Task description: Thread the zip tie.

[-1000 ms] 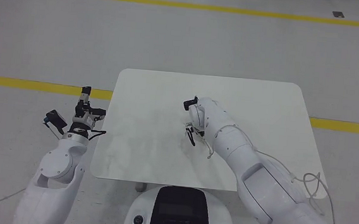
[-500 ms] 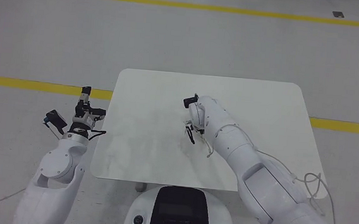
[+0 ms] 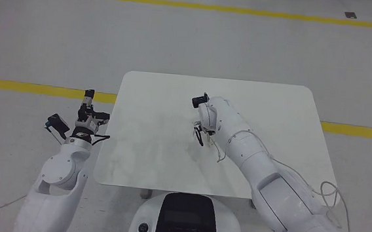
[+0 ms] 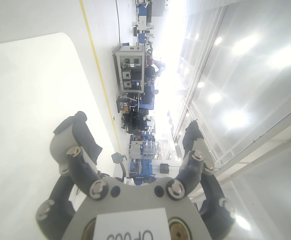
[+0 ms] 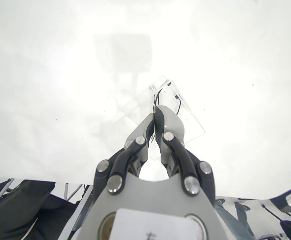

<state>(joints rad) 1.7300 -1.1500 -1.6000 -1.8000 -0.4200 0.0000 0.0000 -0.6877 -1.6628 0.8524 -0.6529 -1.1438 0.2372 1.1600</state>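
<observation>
My right gripper (image 5: pixel 155 111) is shut on a thin black zip tie (image 5: pixel 155 100), whose two strands stick out past the fingertips. It hangs low over a clear plastic plate (image 5: pixel 193 127) lying flat on the white table. Another black strand with a small head (image 5: pixel 179 104) rests on that plate just beside the fingers. From above, the right gripper (image 3: pixel 199 135) sits over the middle of the table (image 3: pixel 272 109). My left gripper (image 3: pixel 88 105) stays beyond the table's left edge, and its fingers (image 4: pixel 75 131) are spread wide with nothing between them.
The white tabletop (image 5: pixel 68 79) around the clear plate is bare. A yellow floor line (image 3: pixel 37 88) runs behind the table. Racks and workstations (image 4: pixel 131 66) stand far off in the room.
The right arm's wrist and gripper have risen slightly, still pinching the tie. The left arm has not moved.
</observation>
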